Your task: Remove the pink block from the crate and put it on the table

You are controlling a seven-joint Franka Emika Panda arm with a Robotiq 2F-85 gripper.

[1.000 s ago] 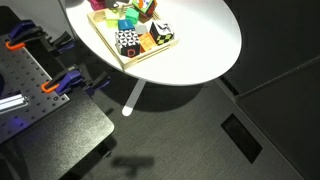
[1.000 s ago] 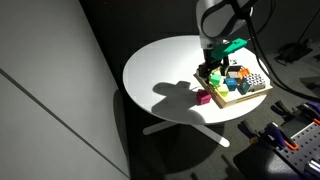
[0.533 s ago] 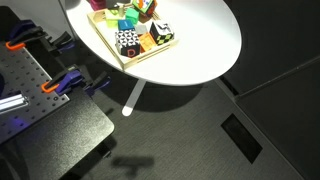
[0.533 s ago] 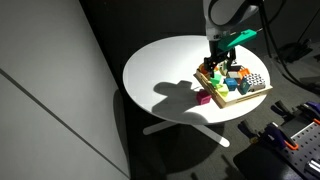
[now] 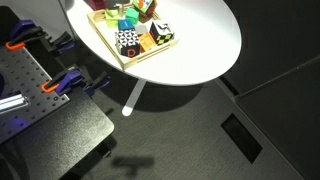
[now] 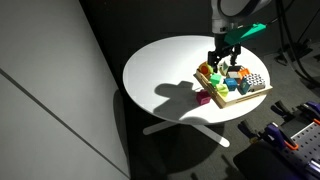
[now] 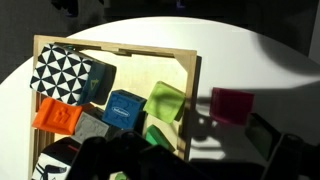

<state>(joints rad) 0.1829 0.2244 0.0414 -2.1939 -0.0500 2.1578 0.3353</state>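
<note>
Counts: one pink block (image 7: pixel 232 104), one crate (image 7: pixel 120 50), one table (image 6: pixel 160 70), one gripper (image 6: pixel 226 59). The pink block lies on the table just outside the crate's rim, near the table edge. The gripper hangs above the crate, fingers spread, holding nothing. The wrist view shows the gap between block and rim. In an exterior view the black-and-white block (image 5: pixel 127 41) shows, and so does the pink one.

I log the pink block (image 7: pixel 232 105), a small magenta cube, resting flat on the round white worktop (image 7: pixel 250 45) outside the crate (image 7: pixel 120 49), just beside that shallow light-wood tray's side rim, with a narrow shadowed gap between them in the wrist view.
</note>
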